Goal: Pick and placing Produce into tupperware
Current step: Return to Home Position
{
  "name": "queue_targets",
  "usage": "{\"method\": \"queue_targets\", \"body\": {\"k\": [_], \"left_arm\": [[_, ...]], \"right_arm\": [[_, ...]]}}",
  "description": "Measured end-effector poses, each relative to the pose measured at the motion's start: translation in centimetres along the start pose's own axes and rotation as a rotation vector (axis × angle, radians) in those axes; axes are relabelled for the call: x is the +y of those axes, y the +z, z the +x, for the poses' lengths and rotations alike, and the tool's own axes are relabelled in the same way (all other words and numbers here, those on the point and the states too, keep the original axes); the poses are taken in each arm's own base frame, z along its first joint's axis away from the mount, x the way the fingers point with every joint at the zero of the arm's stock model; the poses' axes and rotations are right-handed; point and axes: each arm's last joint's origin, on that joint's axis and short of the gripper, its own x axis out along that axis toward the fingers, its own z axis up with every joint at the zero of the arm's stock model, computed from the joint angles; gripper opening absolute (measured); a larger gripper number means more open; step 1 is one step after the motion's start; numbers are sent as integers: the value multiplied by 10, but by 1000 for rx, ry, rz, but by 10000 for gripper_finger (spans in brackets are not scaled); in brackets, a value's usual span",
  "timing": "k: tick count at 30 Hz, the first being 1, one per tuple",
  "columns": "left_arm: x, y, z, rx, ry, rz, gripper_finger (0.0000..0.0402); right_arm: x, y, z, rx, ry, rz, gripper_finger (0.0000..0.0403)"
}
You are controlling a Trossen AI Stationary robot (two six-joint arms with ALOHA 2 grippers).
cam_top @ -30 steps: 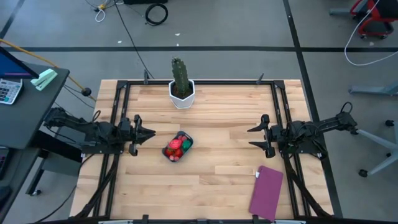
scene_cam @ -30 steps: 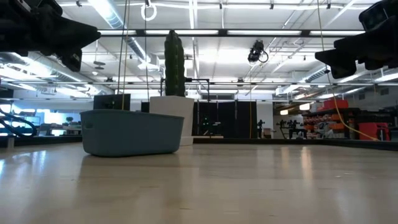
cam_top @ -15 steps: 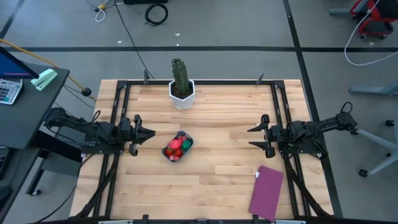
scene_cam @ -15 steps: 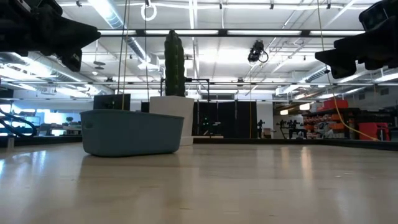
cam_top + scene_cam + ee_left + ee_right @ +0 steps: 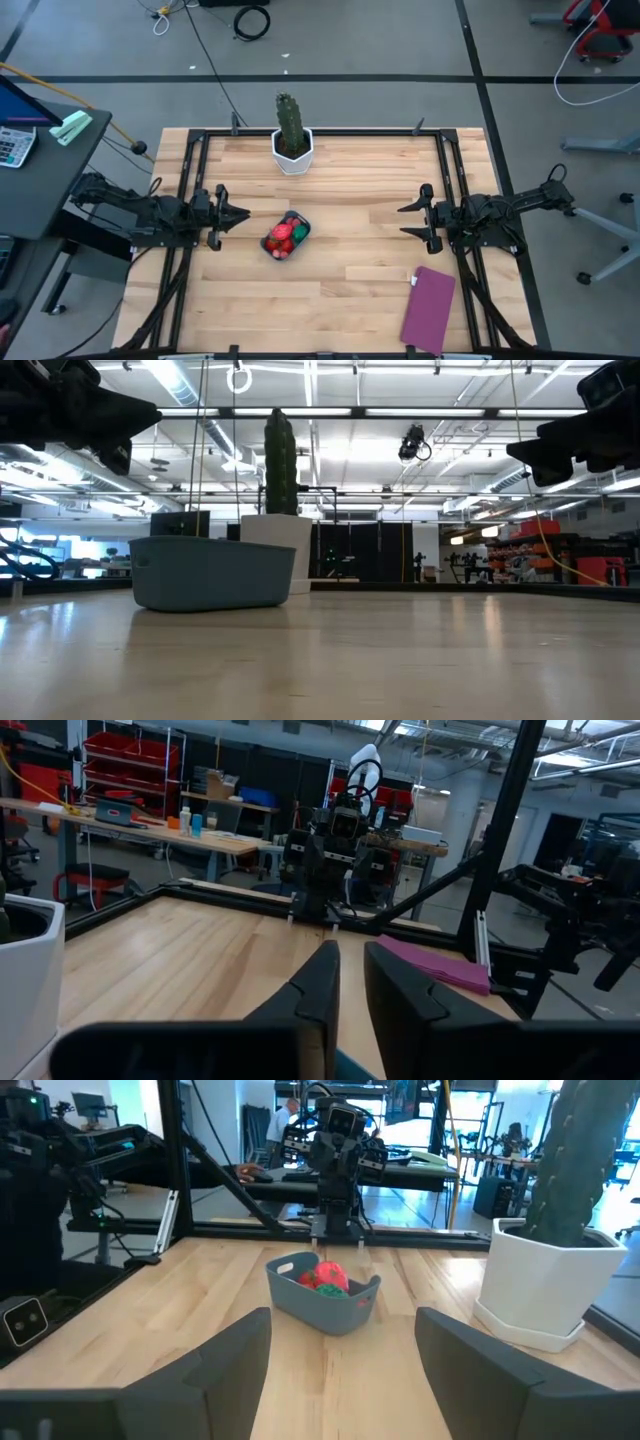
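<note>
Packing looks done from my seat: the teal container (image 5: pixel 287 237) sits a little toward 9 o'clock of table centre, and the toy produce (image 5: pixel 281 238) is piled inside it, red pieces with a bit of green showing; I can't spot any piece lying outside it. The left claw (image 5: pixel 240 213) hangs just off the container's 9 o'clock side, fingers clenched almost together on nothing. The right claw (image 5: pixel 402 222) waits well apart at 3 o'clock, released wide and empty, aimed at the container. The cactus (image 5: pixel 290 120) stands at 12 o'clock and the purple mat (image 5: pixel 428 308) lies at 5 o'clock, both clear of the arms. I judge this the homing step. Next move, as I read it: pull each arm straight out toward its own table edge, nudging nothing.
</note>
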Motion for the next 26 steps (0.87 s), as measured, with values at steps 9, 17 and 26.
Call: {"method": "queue_targets", "body": {"k": [9,17,26], "left_arm": [[0,0,0,0,0,0,58],[0,0,0,0,0,0,58],[0,0,0,0,0,0,56]], "right_arm": [[0,0,0,0,0,0,258],[0,0,0,1,0,0,258],[0,0,0,1,0,0,258]]}}
